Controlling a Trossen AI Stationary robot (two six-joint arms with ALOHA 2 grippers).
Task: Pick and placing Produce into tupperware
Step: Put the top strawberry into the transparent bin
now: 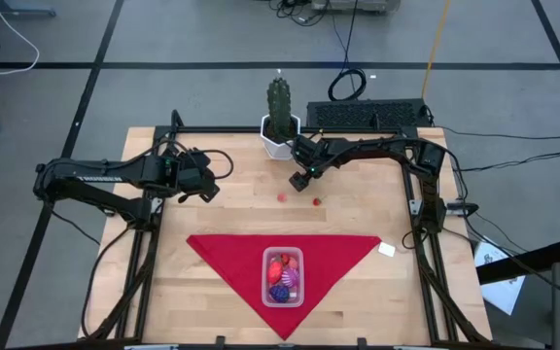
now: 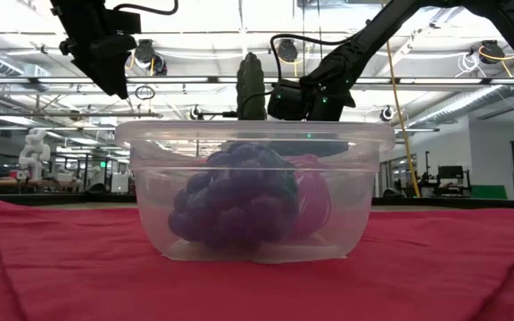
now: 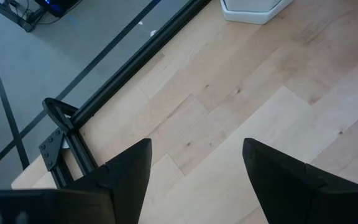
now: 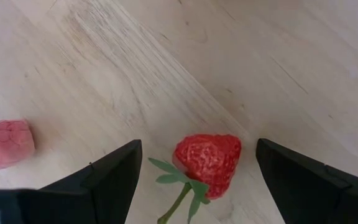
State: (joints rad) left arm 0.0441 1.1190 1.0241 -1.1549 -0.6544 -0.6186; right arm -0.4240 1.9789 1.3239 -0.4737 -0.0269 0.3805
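Note:
The clear tupperware [image 1: 283,276] sits on the red cloth [image 1: 222,251] near the table's near edge. It holds a dark purple grape bunch [image 2: 235,198] and pink and red pieces. Two produce pieces lie on the bare wood: a red strawberry with a green stem [image 4: 207,162] [image 1: 316,202] and a pink piece [image 4: 5,144] [image 1: 282,197]. My right gripper [image 4: 197,144] [image 1: 301,180] hangs open above the table, and the strawberry shows between its fingers, untouched. My left gripper [image 3: 197,143] [image 1: 207,185] waits open over the table's left part.
The tall green cactus in its white pot [image 1: 280,136] stands at the far edge, close behind my right gripper. A small white tag [image 1: 387,250] lies right of the cloth. Bare wood stretches between the cloth and the two loose pieces.

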